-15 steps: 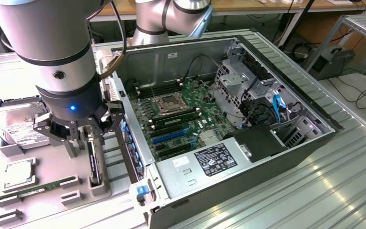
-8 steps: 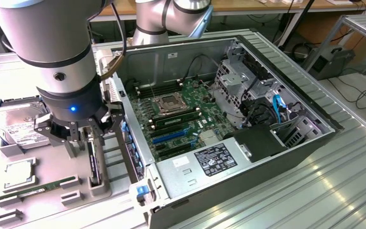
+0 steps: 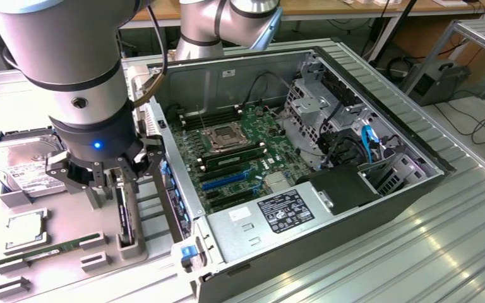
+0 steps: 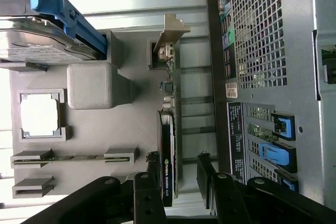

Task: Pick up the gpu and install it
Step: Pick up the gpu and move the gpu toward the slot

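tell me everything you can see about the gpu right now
The gpu is a thin flat card standing on its long edge in a slot of the grey holder, beside the open computer case. One part carries a black cover with white lettering, and a silver metal bracket closes one end. The gripper hangs over the covered end, open, with its fingers on either side of the card. A gap shows on one side, so the card is not clamped yet.

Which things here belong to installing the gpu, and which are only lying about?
For the job:
- gpu, standing on edge in the grey tray
- open pincer, one finger on each side of it
- computer case

Lying about:
- hard drive
- memory stick
- processor chip
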Robot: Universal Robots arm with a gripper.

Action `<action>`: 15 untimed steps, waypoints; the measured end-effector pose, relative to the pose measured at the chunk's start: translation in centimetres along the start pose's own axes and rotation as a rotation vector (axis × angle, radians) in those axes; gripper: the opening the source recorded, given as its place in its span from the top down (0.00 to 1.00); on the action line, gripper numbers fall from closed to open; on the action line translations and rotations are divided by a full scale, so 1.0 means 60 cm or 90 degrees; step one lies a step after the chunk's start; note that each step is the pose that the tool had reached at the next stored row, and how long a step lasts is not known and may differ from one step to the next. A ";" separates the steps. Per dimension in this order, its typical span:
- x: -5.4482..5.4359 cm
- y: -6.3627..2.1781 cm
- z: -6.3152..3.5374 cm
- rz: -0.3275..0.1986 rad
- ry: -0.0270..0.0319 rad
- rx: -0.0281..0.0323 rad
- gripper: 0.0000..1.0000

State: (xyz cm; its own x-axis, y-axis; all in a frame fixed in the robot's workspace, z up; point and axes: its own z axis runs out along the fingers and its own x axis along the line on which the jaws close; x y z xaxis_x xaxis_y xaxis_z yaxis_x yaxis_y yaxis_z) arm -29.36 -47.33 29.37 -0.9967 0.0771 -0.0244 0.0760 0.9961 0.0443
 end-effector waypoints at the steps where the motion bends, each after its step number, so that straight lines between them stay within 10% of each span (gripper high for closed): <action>1: 0.000 0.000 0.000 0.000 0.0000 0.0000 0.58; 15: 0.003 0.000 0.011 0.000 0.0000 0.0000 0.58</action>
State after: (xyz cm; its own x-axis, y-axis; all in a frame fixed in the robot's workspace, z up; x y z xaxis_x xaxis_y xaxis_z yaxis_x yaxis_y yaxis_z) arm -29.53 -47.32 28.73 -0.9967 0.0771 -0.0245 0.0760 0.9961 0.0444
